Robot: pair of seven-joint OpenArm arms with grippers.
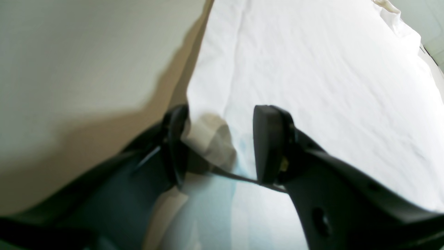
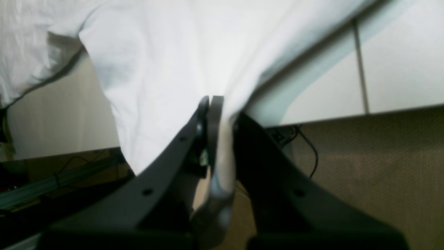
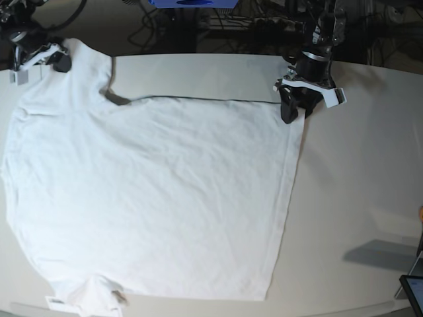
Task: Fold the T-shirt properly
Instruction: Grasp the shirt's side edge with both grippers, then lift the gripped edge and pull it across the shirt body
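Base view: we are finding the T-shirt [image 3: 158,191] lying spread on the table [image 3: 357,185]; right claw [image 2: 210,100] is clamping a sleeve corner, left claw [image 1: 216,142] is straddling the hem corner, apart, for tensioning.

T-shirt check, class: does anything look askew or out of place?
Yes. The T-shirt lies skewed across the table, and its left side spills over the table edge. The right gripper pinches one corner; the left gripper straddles another, open.

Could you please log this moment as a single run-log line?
T-shirt: spread flat on table | right claw: shut on shirt sleeve | left claw: open, astride shirt corner | fold: not started
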